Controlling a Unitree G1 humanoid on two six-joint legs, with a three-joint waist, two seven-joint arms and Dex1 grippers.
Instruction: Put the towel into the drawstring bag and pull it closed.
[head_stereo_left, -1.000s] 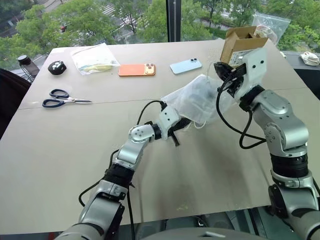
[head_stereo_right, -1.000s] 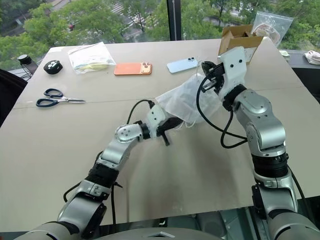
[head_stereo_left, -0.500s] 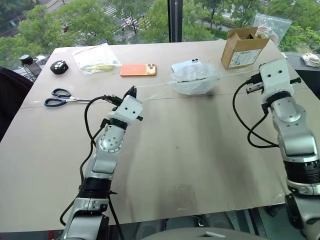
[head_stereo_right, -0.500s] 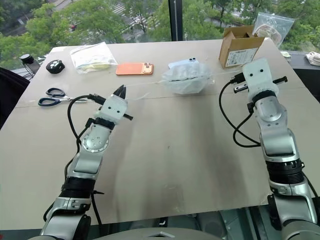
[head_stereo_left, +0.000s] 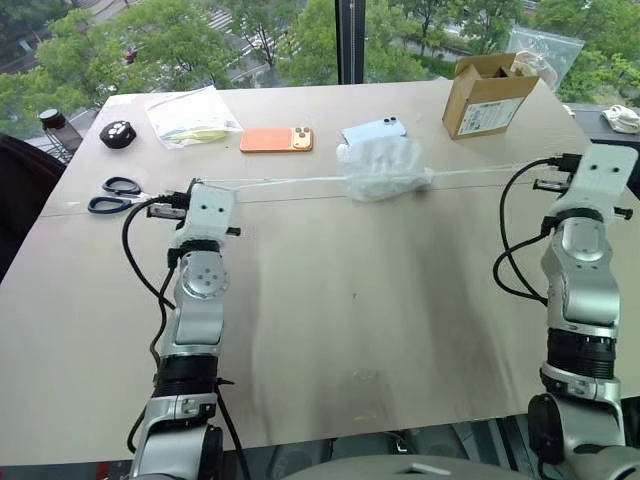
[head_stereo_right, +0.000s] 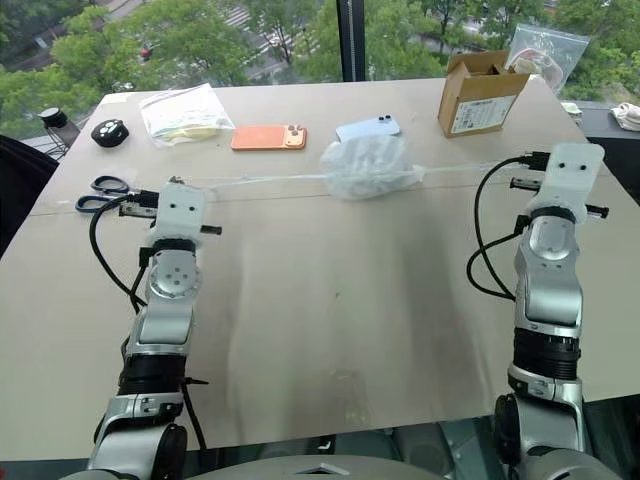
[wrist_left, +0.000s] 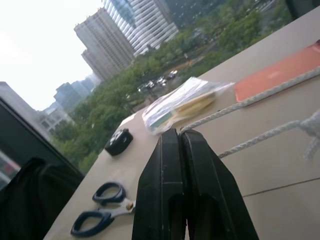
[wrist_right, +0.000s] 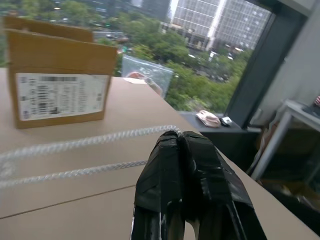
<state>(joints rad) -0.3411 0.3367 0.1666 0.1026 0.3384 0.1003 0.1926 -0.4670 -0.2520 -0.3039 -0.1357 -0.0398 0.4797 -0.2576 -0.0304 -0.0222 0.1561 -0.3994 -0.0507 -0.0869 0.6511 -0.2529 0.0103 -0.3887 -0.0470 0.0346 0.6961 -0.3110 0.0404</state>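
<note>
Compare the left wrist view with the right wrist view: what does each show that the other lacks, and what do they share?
Left wrist only: scissors, a small black object, the clear zip bag and an orange phone. Right wrist only: the cardboard box and a clear bag behind it. Both: a white cord pinched in shut black fingers, left gripper and right gripper, above the table.

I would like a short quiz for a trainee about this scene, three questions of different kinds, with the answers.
1. True or false: the left gripper is shut on a cord.
2. What lies nearest the drawstring bag? A) scissors B) blue phone C) cardboard box
3. Fill in: the bag hangs bunched between the two grippers on ____ cords.

Key
1. True; the right gripper is shut on one too.
2. B, the blue phone.
3. Taut.
</note>
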